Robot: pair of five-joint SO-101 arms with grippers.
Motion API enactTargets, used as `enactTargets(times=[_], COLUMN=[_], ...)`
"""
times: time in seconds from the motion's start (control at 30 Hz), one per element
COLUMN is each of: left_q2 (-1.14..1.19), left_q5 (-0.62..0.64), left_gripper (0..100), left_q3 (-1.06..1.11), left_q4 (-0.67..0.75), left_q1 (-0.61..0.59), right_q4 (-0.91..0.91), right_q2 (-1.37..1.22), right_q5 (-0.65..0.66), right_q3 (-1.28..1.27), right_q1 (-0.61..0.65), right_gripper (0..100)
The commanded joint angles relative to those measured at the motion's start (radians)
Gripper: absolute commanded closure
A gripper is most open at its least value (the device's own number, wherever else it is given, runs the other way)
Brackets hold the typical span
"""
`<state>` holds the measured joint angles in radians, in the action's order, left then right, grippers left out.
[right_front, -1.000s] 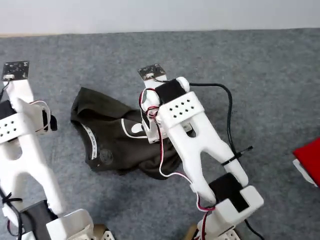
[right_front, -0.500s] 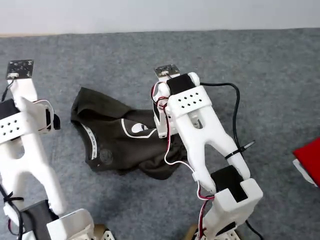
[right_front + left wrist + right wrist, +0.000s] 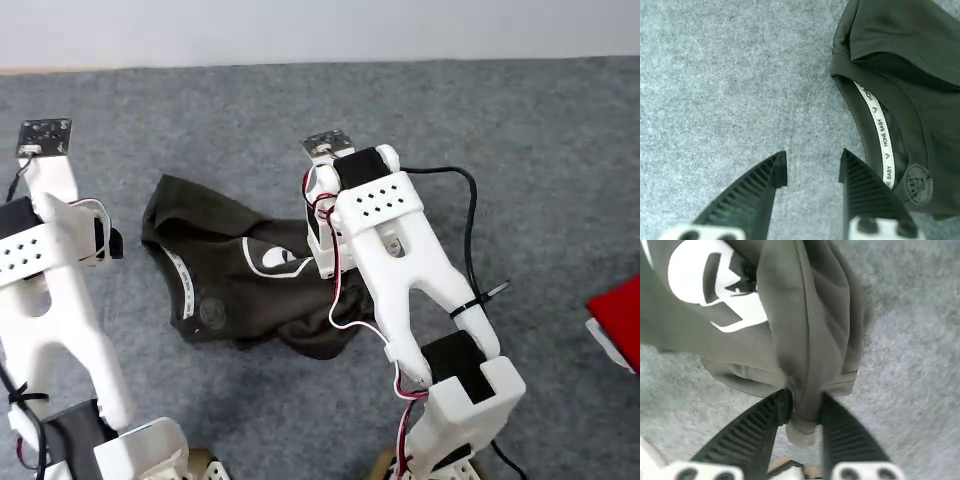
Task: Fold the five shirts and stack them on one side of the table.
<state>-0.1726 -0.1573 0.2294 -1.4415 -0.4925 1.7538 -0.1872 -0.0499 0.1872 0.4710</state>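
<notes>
- High view: the dark shirt (image 3: 235, 275) lies crumpled, unfolded, on the grey table (image 3: 540, 150).
- Left wrist view: the left gripper (image 3: 812, 167) is spread apart and empty, just beside the shirt's collar (image 3: 880, 135).
- Right wrist view: the right gripper (image 3: 804, 407) is pinched on the shirt's bunched edge, so it's best placed to pull.

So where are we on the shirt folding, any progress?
Done: nothing looks folded yet. In hand: the right pincer is shut on a bunched edge of the dark shirt, which lies crumpled on the table. The left pincer hangs open over bare table beside the collar. Left: folding this shirt and the others, then stacking. A red item at the table's edge may be another shirt; can't tell.
</notes>
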Motion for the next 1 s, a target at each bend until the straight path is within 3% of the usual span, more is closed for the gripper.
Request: enactTargets(times=[0.0,0.17,0.67,0.97], left_q2=[-0.009,-0.014,-0.006,0.049], left_q5=[-0.002,-0.002,-0.002,0.002], left_gripper=[82,82,87,87], left_q3=[-0.002,-0.002,-0.005,-0.018], left_q4=[0.017,0.017,0.130,0.232], left_q1=[0.006,0.035,0.164,0.226], right_q4=[0.038,0.038,0.038,0.038], right_q2=[0.054,0.114,0.255,0.246], right_q5=[0.107,0.137,0.262,0.276], right_q3=[0.078,0.074,0.071,0.064], right_q1=[-0.012,-0.016,-0.234,-0.239], right_gripper=[98.7,98.8,98.8,98.8])
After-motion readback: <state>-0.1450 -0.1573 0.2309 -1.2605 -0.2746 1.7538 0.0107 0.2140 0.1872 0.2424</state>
